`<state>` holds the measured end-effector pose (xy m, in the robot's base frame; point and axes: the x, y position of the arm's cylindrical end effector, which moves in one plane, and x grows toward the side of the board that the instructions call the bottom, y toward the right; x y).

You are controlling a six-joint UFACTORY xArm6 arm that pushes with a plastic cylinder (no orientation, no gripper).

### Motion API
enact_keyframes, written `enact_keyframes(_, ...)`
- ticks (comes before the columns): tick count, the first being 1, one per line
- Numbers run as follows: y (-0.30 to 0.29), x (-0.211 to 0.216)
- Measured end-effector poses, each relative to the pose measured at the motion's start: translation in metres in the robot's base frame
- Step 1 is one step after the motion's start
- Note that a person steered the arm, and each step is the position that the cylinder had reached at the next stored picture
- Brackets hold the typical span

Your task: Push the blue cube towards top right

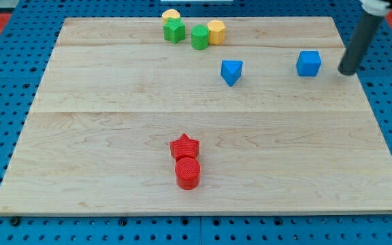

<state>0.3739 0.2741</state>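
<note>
The blue cube (309,63) sits on the wooden board (114,136) at the view's upper right. My tip (346,71) is just to the cube's right, apart from it, near the board's right edge. The dark rod rises from the tip toward the view's top right corner. A blue triangular block (231,71) lies to the cube's left.
At the view's top centre stands a cluster: a yellow block (171,15), a green star-like block (174,30), a green cylinder (200,37) and a yellow hexagonal block (216,31). A red star (184,146) touches a red cylinder (188,172) at the lower centre.
</note>
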Motion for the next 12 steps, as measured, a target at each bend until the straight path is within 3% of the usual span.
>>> enact_keyframes(1,-0.042,-0.010)
enact_keyframes(2,-0.054,-0.068)
enact_keyframes(3,-0.052,-0.097)
enact_keyframes(4,-0.046,-0.045)
enact_keyframes(5,-0.064,-0.055)
enact_keyframes(6,-0.064,-0.112)
enact_keyframes(7,-0.039,-0.114)
enact_keyframes(8,-0.053,-0.070)
enact_keyframes(9,-0.097,-0.058)
enact_keyframes(10,-0.101,-0.067)
enact_keyframes(11,-0.101,-0.105)
enact_keyframes(12,-0.101,-0.103)
